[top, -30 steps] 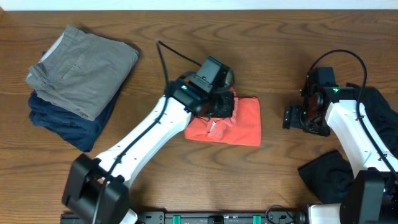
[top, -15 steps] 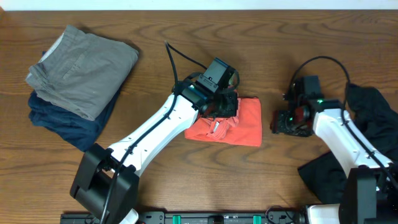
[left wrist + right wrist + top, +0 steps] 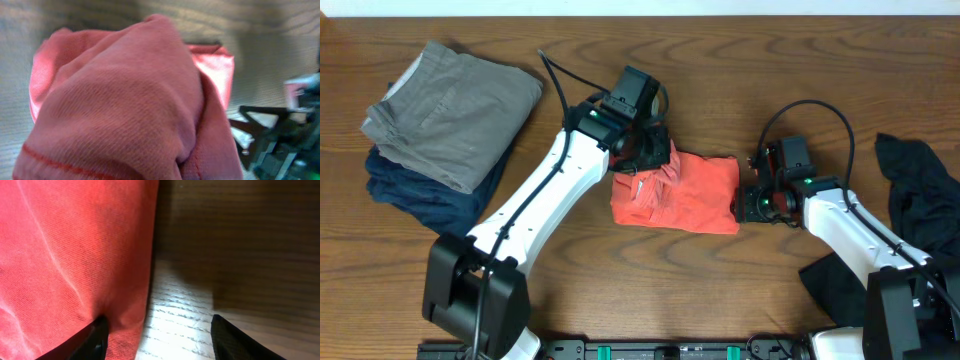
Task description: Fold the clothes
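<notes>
The coral-red T-shirt (image 3: 685,192) lies folded in the middle of the table. My left gripper (image 3: 648,160) is shut on a bunch of its cloth at the upper left corner and holds it raised. In the left wrist view the shirt (image 3: 120,100) fills about half the picture and hides the fingers. My right gripper (image 3: 742,203) is low at the shirt's right edge. In the right wrist view it (image 3: 157,325) stands open: the left finger sits at the shirt's (image 3: 75,245) hem, and bare wood shows between the fingers.
A grey-khaki garment (image 3: 455,110) lies folded on a navy one (image 3: 425,195) at the far left. Black garments (image 3: 920,190) lie loose at the right edge, with another black heap (image 3: 845,285) near the front right.
My left gripper has drawn the shirt's upper corner leftward. The right arm has swung left from open table to the shirt's right edge, its jaws a little narrower.
</notes>
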